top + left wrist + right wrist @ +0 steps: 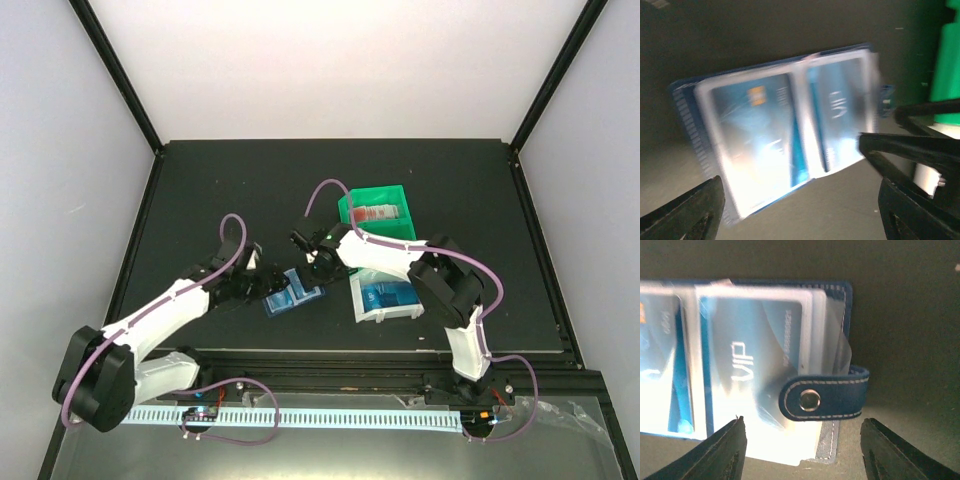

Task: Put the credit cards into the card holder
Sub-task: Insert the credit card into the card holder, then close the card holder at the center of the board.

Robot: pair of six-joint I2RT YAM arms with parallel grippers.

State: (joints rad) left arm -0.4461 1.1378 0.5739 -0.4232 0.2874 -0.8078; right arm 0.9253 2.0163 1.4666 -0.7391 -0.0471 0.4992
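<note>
Well, both my left tool [797, 202] and right tool [802, 440] stand spread, gripping nothing, above the card holder [826, 400], lying open on the tabletop [250, 180]; credit cards [752, 345] seem sleeved inside, though glare blurs them.

In front of me the navy card holder [292, 294] lies open and flat on the dark counter [200, 190]. Its snap strap [825, 397] is folded in over one page. Two blue cards [757, 130] sit in its clear sleeves, one marked VIP.
</note>
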